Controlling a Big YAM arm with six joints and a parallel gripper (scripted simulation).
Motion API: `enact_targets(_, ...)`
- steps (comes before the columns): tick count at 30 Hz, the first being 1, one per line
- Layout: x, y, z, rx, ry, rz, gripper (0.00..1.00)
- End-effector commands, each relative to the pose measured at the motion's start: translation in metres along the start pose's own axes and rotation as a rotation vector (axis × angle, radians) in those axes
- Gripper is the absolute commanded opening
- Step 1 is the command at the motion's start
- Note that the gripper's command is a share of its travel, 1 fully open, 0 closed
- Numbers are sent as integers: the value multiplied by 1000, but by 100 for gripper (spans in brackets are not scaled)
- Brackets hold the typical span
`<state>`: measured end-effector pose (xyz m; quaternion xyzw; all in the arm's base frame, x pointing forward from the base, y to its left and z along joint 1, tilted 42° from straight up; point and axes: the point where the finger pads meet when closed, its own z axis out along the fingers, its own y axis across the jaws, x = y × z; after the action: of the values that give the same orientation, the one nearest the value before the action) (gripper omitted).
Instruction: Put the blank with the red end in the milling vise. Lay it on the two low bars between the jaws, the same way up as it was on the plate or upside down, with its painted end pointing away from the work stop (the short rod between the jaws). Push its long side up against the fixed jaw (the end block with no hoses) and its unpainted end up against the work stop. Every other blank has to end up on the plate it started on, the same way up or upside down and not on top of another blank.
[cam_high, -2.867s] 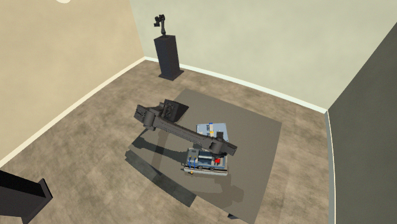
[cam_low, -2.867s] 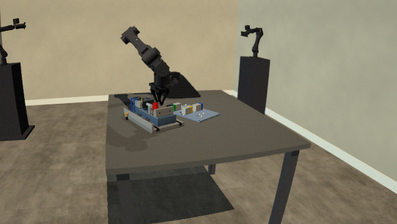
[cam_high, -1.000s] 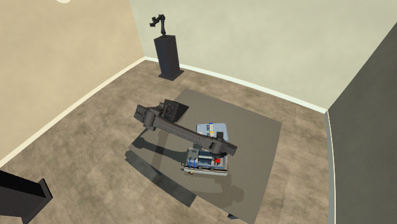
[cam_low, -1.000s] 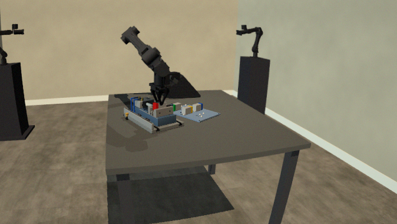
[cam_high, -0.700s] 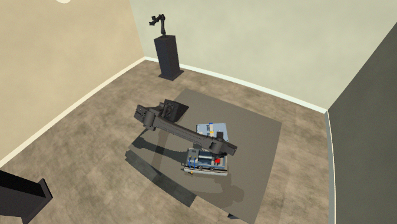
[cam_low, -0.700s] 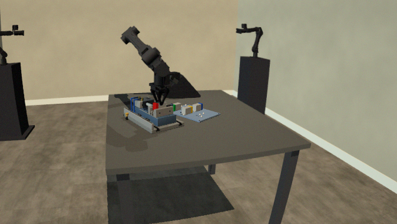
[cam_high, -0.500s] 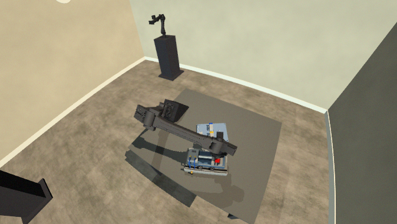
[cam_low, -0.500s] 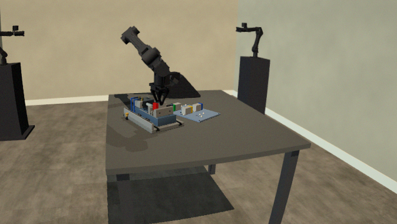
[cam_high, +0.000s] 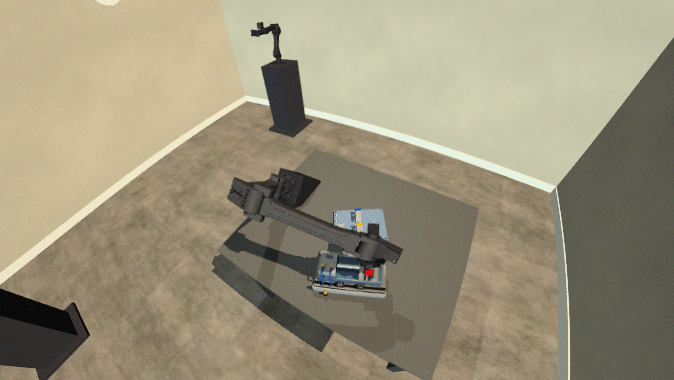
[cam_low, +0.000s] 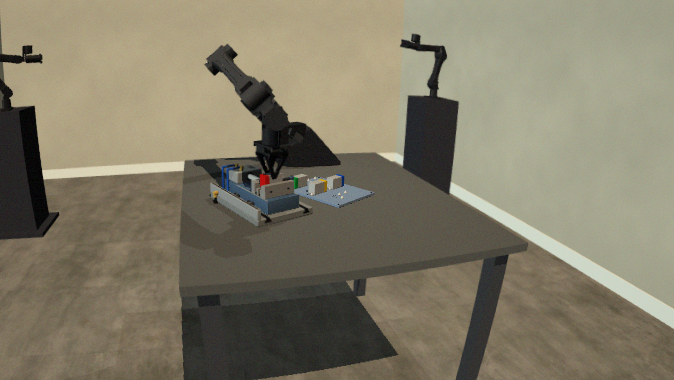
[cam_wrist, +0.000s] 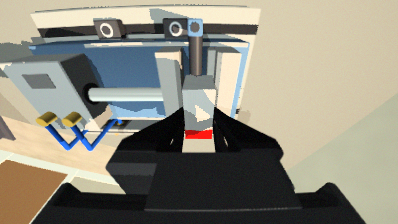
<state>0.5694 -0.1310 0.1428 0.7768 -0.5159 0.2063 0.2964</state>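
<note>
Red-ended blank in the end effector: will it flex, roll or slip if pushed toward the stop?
The grey rectangular blank with the red end looks like a solid block, so probably stiff. Its flat faces suggest sliding, not rolling. The end effector is shut on its flat sides near the red end; it may pivot slightly when it meets the dark work stop rod.

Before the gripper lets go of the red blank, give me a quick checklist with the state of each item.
1. Gripper shut on the red blank: ok.
2. Blank over the vise, between the jaws: ok.
3. Painted end pointing away from the work stop: ok; the red sits at the gripper side, the rod at the far end.
4. Unpainted end up against the work stop: looks touching in the wrist view, but cannot tell for sure.
5. Long side against the fixed jaw: cannot tell; the fingers hide that edge.
6. Other blanks on the plate, none stacked: ok in the exterior view.
</note>
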Motion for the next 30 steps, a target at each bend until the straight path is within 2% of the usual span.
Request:
enact_targets(1, -6, -10, -6, 21, 8, 4, 0)
enact_targets(30, -14, -13, -8, 24, 9, -7, 0)
